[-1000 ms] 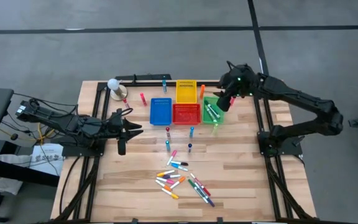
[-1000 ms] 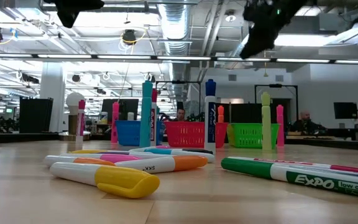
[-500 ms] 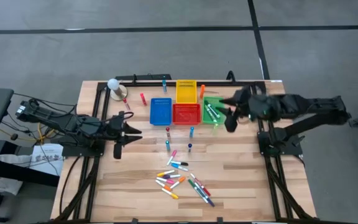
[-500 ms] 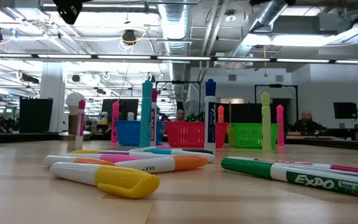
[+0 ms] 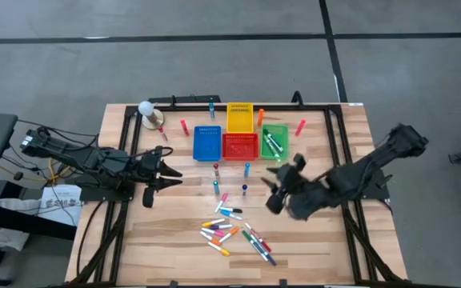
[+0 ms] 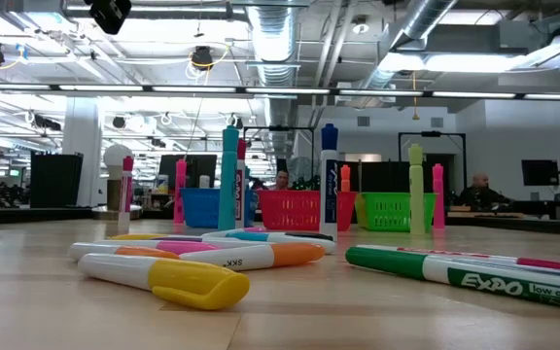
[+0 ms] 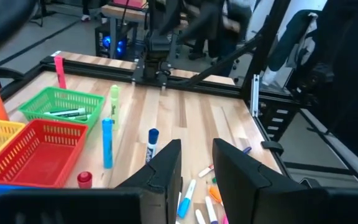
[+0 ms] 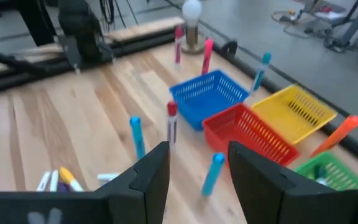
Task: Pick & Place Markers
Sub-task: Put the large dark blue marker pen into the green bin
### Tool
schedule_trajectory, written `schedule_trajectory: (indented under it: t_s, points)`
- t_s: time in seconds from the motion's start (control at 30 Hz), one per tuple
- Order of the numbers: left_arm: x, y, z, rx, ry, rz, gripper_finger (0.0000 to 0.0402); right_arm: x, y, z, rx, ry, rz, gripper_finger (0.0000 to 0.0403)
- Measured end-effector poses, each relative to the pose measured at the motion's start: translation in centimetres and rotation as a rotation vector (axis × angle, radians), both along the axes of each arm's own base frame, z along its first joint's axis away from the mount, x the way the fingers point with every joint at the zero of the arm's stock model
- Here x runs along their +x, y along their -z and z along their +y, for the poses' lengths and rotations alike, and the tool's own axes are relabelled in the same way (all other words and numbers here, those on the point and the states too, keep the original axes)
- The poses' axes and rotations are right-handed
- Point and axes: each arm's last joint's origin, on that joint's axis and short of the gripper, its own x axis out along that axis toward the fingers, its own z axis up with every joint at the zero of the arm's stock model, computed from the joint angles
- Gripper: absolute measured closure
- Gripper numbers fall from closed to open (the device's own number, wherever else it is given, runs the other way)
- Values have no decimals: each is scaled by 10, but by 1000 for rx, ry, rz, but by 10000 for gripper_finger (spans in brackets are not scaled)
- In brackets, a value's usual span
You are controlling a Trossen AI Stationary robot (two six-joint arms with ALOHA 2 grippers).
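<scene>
Several markers (image 5: 234, 232) lie scattered near the right pincer (image 5: 274, 194), whose fingers gape empty above the table (image 5: 318, 248).

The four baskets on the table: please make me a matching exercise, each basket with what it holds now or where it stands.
Column 1:
1. green basket
2. yellow basket
3. red basket
4. blue basket

Column 2:
A. stands behind the red one, toward the table's far edge
B. nearest the left gripper
C. holds markers
D. in the middle of the row of three, empty

Pairs: 1-C, 2-A, 3-D, 4-B
</scene>
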Motion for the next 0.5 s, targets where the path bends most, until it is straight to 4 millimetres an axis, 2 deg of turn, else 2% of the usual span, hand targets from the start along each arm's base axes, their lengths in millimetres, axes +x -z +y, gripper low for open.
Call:
schedule_trajectory:
  t_s: [0.27, 0.5]
  points:
    - [0, -1, 0, -3, 0, -8, 310, 29, 47, 25, 20, 30, 55, 266]
    - [0, -1, 0, -5, 0, -13, 310, 36, 67, 35, 68, 51, 78, 266]
